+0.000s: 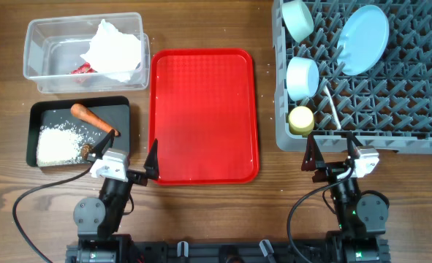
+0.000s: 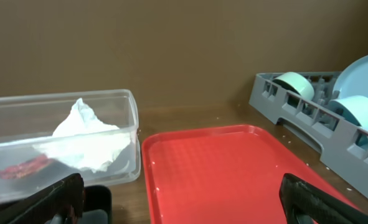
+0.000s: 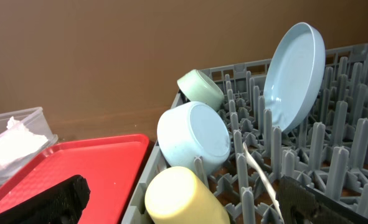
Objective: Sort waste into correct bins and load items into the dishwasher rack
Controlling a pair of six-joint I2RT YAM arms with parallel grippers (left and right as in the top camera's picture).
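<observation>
In the grey dishwasher rack (image 1: pixel 391 109) stand a light blue plate (image 1: pixel 364 38), a teal bowl (image 1: pixel 297 18), a light blue bowl (image 1: pixel 302 77), a yellow cup (image 1: pixel 301 119) and a white spoon (image 1: pixel 331 106). The clear tub (image 1: pixel 47 44) holds a crumpled napkin (image 1: pixel 115 50) and a red wrapper (image 1: pixel 82 69). A carrot (image 1: pixel 93 119), rice (image 1: pixel 58 142) and a brown scrap (image 1: pixel 86 150) lie in the black tray (image 1: pixel 120 106). My left gripper (image 1: pixel 126 155) is open at the table's front, between black tray and red tray. My right gripper (image 1: pixel 332 150) is open just before the rack's front edge, empty.
A flat red serving tray (image 1: pixel 203 117) lies bare in the middle, between the bins and the rack. Both arm bases sit at the front edge of the wooden table (image 1: pixel 223 212), with cables looping beside them.
</observation>
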